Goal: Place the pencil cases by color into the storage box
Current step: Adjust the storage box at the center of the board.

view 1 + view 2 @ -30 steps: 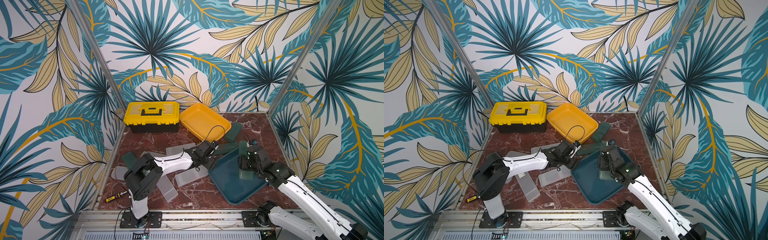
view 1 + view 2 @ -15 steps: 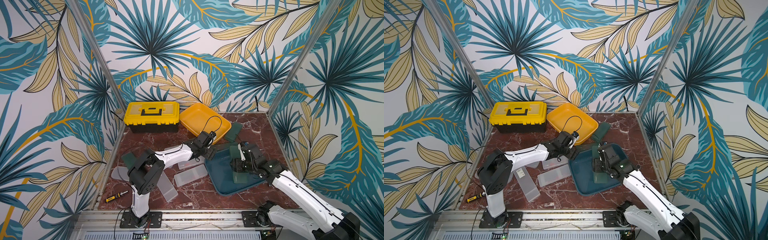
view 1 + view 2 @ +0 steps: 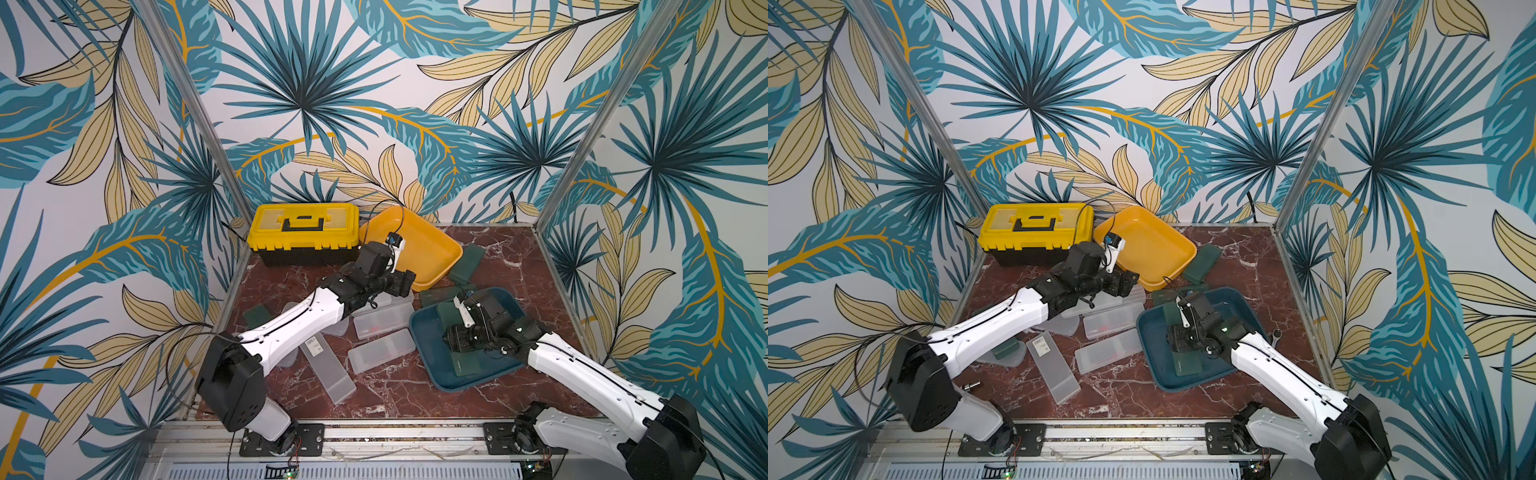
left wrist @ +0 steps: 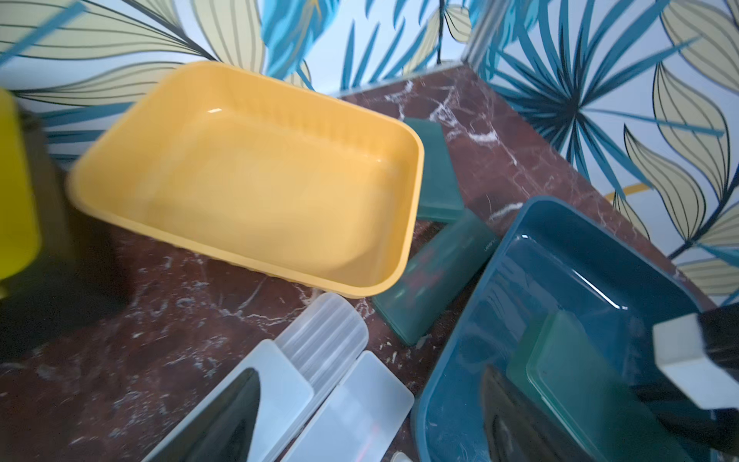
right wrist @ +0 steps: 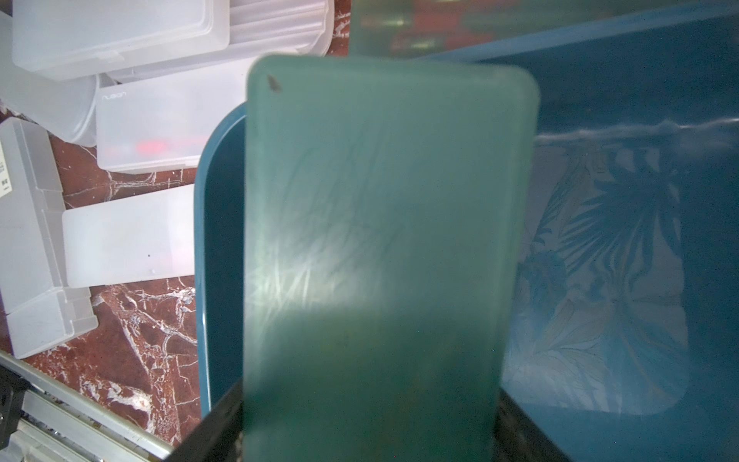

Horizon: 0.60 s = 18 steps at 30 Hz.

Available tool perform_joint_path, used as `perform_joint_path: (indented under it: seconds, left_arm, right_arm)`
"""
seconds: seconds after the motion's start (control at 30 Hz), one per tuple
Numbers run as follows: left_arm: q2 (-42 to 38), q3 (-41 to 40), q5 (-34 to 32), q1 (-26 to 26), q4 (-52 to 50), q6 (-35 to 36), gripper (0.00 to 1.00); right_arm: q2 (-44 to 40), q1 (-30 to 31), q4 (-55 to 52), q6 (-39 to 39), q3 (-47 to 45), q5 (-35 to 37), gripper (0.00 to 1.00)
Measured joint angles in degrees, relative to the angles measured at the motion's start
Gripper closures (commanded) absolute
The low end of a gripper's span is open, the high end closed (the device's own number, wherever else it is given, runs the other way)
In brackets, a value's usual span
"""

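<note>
Leaf-print walls [image 3: 374, 104] enclose a red marble tabletop [image 3: 519, 266]; clock directions read from its centre, twelve lying away from the arm bases. Compared with a second ago, I see the right gripper [image 3: 456, 334] has moved from the far rim of the teal tray [image 3: 419, 353] to above its floor at four o'clock. Its jaws are clamped on a dark green pencil case [image 5: 380, 220]. No second green case [image 3: 469, 362] lies beneath, but I judge green sorting to be under way. The left gripper [image 3: 405, 283] has swung from the frosted white cases [image 3: 380, 351] at centre toward the empty yellow tray [image 3: 428, 249] at twelve. Whether its jaws hold a case I cannot tell.
</note>
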Motion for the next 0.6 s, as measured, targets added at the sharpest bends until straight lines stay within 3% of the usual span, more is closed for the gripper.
perform_joint_path:
  seconds: [0.33, 0.6]
  left_arm:
    - [-11.2, -10.6, -3.4, 3.5, -2.2, -4.4, 0.13]
    - [-16.3, -14.6, -3.3, 4.6, -5.0, -6.0, 0.13]
  right_arm:
    - [4.3, 3.6, 2.9, 0.1, 0.0, 0.7, 0.36]
    - [8.6, 5.4, 4.5, 0.1, -0.3, 1.3, 0.36]
